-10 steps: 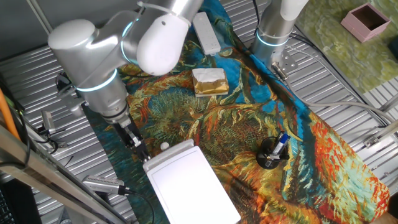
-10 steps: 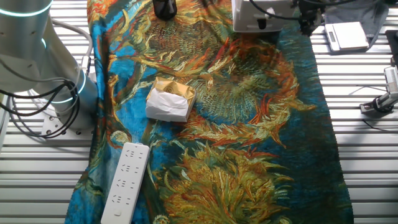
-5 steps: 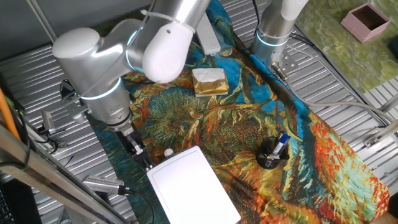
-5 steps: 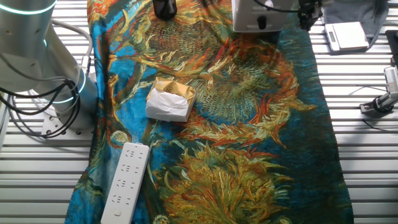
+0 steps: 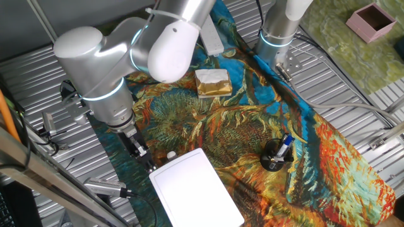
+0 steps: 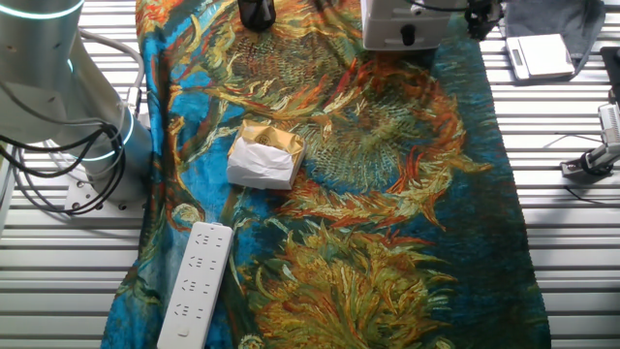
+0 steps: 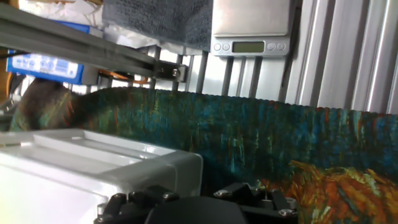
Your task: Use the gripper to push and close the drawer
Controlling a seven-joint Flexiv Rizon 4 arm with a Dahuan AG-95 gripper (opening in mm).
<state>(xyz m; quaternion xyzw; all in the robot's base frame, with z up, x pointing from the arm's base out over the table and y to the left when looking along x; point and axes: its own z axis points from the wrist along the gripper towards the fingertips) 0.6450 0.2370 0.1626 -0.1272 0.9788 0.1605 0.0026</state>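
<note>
The drawer [image 5: 168,157] sits pushed into the white cabinet [image 5: 196,189], with only its front edge and small round knob [image 5: 170,154] showing. My gripper [image 5: 142,155] is slim and black, its fingers open, just left of the drawer front and close to it. In the other fixed view the drawer front [image 6: 402,37] is at the top edge, with my gripper [image 6: 480,19] to its right. The hand view shows the white cabinet corner [image 7: 124,165] close on the left, and only the gripper's black base at the bottom.
A gold-and-white block [image 5: 213,82] and a white power strip [image 5: 210,34] lie on the patterned cloth. A black pen holder [image 5: 276,156] stands at the right. The other arm's column [image 5: 279,31] is at the back. A scale [image 7: 251,25] sits beyond the cloth edge.
The drawer stuck out of the cabinet a second ago and is now pushed in. My gripper moved with it toward the cabinet, then stayed nearly still over the last half second.
</note>
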